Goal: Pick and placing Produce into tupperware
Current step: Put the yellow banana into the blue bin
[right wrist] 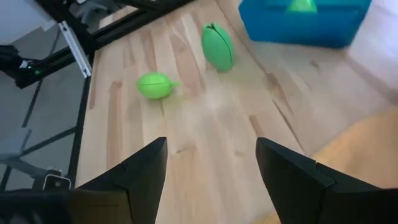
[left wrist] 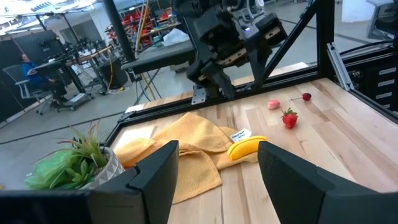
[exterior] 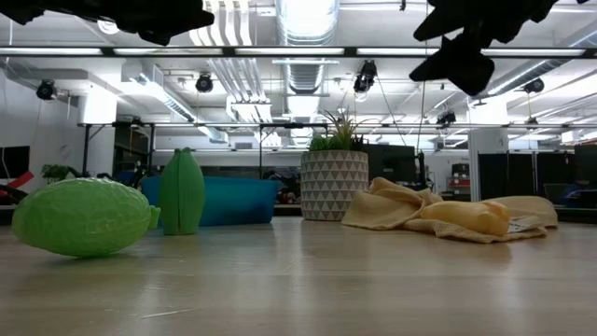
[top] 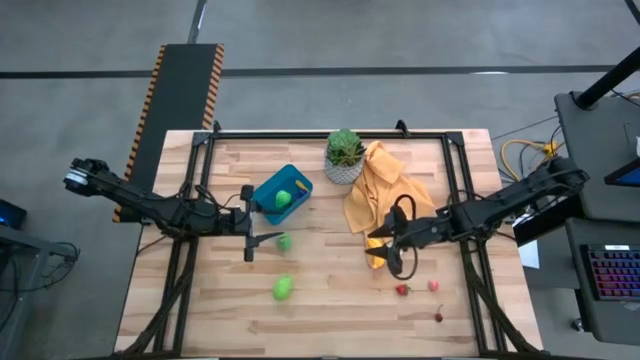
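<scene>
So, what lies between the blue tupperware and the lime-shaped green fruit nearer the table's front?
One upright green fruit stands between tupperware and lime-shaped fruit, seen in the high view.

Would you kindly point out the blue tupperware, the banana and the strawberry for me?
tupperware [top: 268,192]: high view, on its blue rim.
banana [left wrist: 246,148]: left wrist view, on its yellow middle.
strawberry [left wrist: 289,118]: left wrist view, on its red body.

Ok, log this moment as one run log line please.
left gripper: open, empty, beside blue container | right gripper: open, over yellow cloth | green piece in container | two green pieces on table
</scene>
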You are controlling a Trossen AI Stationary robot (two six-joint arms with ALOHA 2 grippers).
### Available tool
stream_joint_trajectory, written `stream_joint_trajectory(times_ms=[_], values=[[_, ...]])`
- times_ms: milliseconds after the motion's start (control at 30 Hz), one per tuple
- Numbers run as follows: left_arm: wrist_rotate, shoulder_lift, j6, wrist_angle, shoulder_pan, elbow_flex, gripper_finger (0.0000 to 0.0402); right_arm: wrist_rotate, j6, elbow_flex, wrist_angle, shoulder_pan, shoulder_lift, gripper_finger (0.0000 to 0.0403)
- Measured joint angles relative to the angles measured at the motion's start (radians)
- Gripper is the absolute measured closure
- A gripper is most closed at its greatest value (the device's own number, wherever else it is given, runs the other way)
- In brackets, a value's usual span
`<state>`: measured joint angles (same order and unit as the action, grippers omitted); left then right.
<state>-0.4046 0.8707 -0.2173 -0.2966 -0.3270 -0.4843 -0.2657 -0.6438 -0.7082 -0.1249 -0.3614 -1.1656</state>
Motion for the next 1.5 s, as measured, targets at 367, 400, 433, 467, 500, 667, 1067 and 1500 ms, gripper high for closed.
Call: stream_joint_trajectory(times_ms=[367, 400, 433, 467, 500, 667, 1067, 1500], values=[[-0.001, 0.0, -0.007, 0.0, 0.0, 0.0, 0.0196, -0.067, -0.201, -0.099, -0.34, 0.002, -0.056, 0.0166], [-0.001, 0.0, -0.007, 0.0, 0.0, 0.0, 0.0196, -0.077, -0.218, -0.117, -0.382, 0.002, -0.062, 0.0166], [-0.001, 0.0, -0.007, 0.0, 0.0, 0.0, 0.0196, -0.079, -0.229, -0.133, -0.414, 0.002, -0.067, 0.0166], [-0.001, 0.0, -0.007, 0.0, 0.0, 0.0, 0.0196, -0.079, -0.236, -0.148, -0.444, 0.002, -0.072, 0.0166], [-0.001, 0.0, -0.007, -0.001, 0.0, 0.0, 0.0196, -0.079, -0.239, -0.163, -0.463, 0.002, -0.079, 0.0166], [-0.001, 0.0, -0.007, 0.0, 0.0, 0.0, 0.0196, -0.074, -0.24, -0.252, -0.508, 0.002, -0.133, 0.0166], [-0.001, 0.0, -0.007, 0.0, 0.0, 0.0, 0.0196, 0.075, -0.269, -0.705, -1.016, -0.003, -0.416, 0.0167], [-0.001, 0.0, -0.008, 0.001, 0.0, 0.0, 0.0196, 0.087, -0.318, -0.911, -1.287, -0.031, -0.565, 0.0167]])
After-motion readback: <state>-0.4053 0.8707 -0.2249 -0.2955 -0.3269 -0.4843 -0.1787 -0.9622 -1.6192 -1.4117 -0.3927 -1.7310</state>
